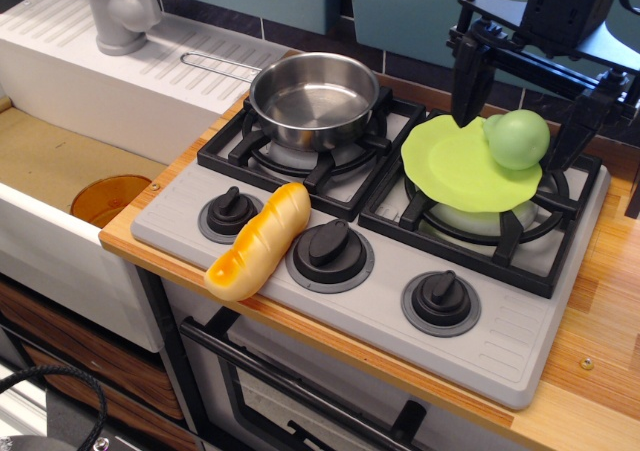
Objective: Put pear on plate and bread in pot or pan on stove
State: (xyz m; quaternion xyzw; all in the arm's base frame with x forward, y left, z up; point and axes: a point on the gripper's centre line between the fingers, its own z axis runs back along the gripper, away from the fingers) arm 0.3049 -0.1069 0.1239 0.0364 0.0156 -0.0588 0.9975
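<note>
In the only view, the upper part of the arm is cut off by the top edge at the upper right of the frame, so only the black gripper point(518, 96) with its two long fingers is seen. Its jaws stand wide apart and hold nothing; the left finger point(468, 83) hangs down over the far rim of the plate point(455, 166), and the right finger is at the far right, partly against the dark background, so its tip is hard to make out. The pear point(517, 138) lies on the right part of the plate, below and between the two fingers, and it touches neither of them as far as I can see. The plate rests a little bent on the black grate of the right burner of the stove point(500, 346) and hides the burner under it. The pot point(314, 99) stands on the left burner in the upper middle of the frame, with nothing inside. The bread point(260, 241) lies at the lower left of the stove, between the first two knobs, well apart from the gripper, its lower end close to the front edge. In the sink at the left, an orange dish point(108, 198) is partly hidden by the counter edge.
</note>
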